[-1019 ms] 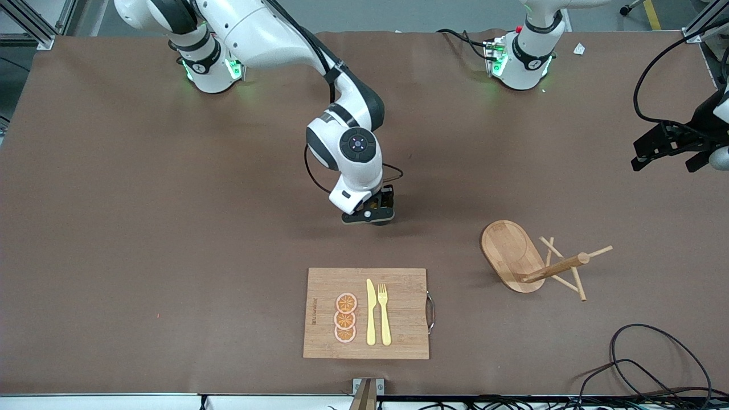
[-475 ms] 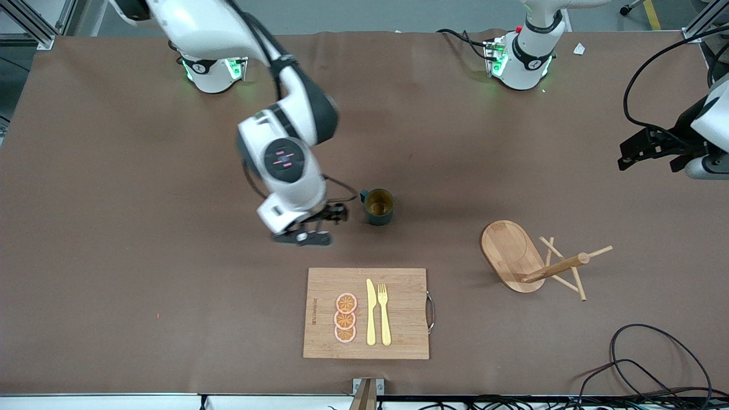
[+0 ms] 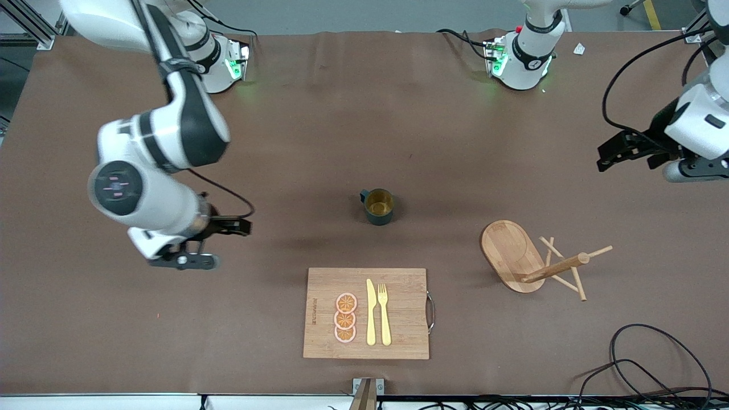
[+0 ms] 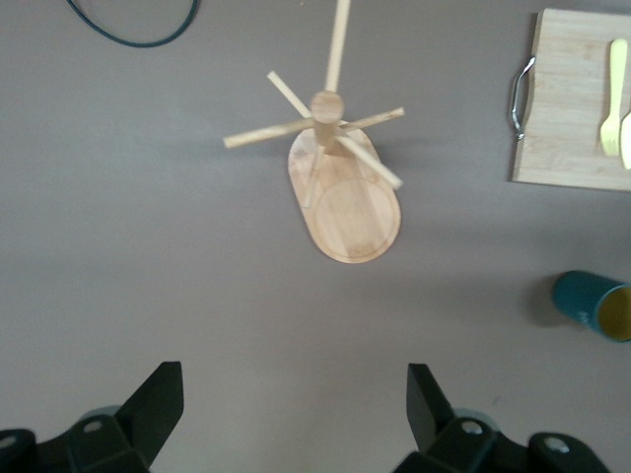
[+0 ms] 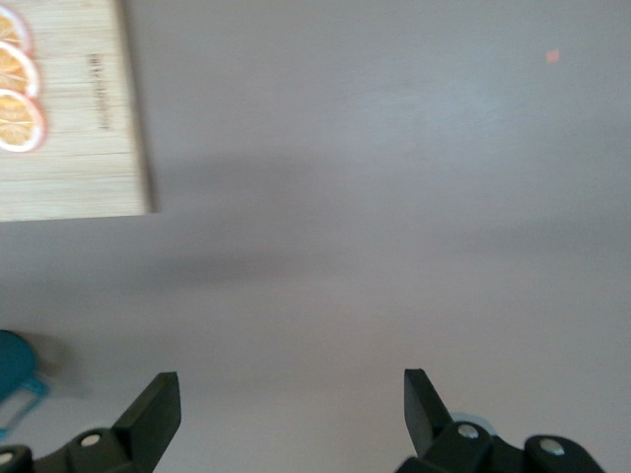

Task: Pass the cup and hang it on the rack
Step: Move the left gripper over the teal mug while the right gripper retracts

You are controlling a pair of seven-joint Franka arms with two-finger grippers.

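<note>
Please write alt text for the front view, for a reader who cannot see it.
A teal cup stands upright, alone, mid-table; both open grippers are away from it, the right gripper over bare table, the left gripper above the rack.

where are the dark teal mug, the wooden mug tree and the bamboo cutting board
dark teal mug [image 3: 379,206], front view, on its yellowish inside
wooden mug tree [image 3: 508,248], front view, on its oval base
bamboo cutting board [image 3: 405,313], front view, on bare wood
</note>
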